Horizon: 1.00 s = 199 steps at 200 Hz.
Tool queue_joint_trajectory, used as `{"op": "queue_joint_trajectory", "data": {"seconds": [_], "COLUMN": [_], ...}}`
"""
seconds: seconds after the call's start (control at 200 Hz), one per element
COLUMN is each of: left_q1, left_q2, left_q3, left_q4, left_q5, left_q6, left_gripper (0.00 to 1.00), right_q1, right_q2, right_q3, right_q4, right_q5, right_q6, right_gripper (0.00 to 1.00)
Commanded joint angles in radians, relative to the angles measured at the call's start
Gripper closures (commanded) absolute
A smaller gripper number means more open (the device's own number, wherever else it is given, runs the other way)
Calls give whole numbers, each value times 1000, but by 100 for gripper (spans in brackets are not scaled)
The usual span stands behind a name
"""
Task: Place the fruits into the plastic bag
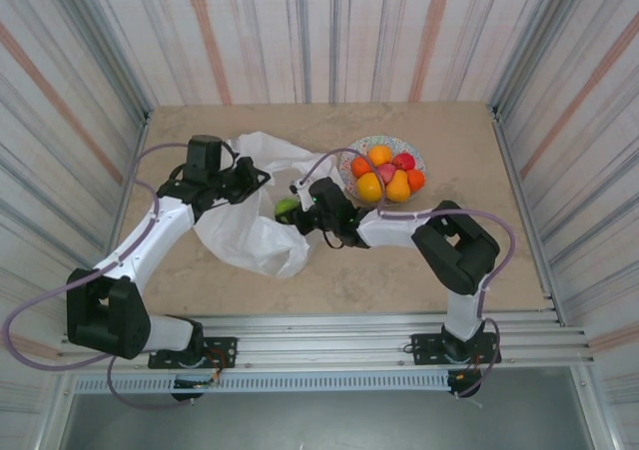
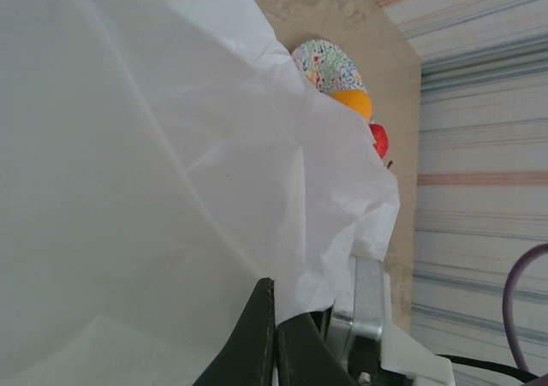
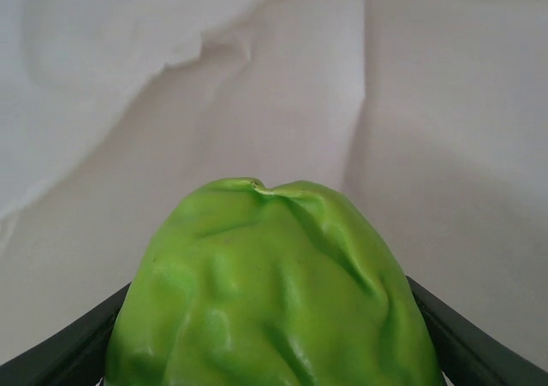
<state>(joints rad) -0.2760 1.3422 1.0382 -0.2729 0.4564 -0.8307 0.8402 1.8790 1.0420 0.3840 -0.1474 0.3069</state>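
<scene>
The left arm (image 1: 150, 235) and right arm (image 1: 397, 228) wear smooth white shells over their links, with chunky black housings at the joints. A thin purple cable (image 1: 165, 147) loops along each, above black bolted base plates (image 1: 444, 348). The left gripper (image 2: 274, 309) has slim matte-black fingers (image 2: 255, 339).

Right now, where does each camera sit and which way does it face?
Top external: above and behind the bases, looking down at the table; both arms show.
Left wrist: on the left arm, looking along the left fingers, shut on the plastic bag.
Right wrist: on the right arm, facing the bag past the green pepper between the right fingers.
Shared: all three show the bag; top and right wrist, the pepper.
</scene>
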Motion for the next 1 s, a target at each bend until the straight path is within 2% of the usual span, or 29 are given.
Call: {"op": "queue_joint_trajectory", "data": {"seconds": [0.0,0.09,0.376,0.701,0.877,0.992], "left_q1": [-28,-38,-40,-38,-37,-29], "left_q2": [-40,-47,-72,-36,-14,1], "left_q3": [-9,-24,-97,-104,-121,-137], "left_q4": [39,70,196,225,255,280], "left_q5": [25,32,63,87,93,107], "left_q6": [-68,-119,-280,-291,-294,-305], "left_gripper": [100,100,100,100,100,100], "right_q1": [10,4,-6,15,10,4], "right_q2": [42,65,142,240,215,194], "right_q3": [45,75,72,161,158,154], "right_q4": [81,89,170,171,163,155], "right_q5": [69,119,165,127,101,87], "right_q6": [29,25,18,58,101,132], "right_gripper": [51,50,45,39,29,19]}}
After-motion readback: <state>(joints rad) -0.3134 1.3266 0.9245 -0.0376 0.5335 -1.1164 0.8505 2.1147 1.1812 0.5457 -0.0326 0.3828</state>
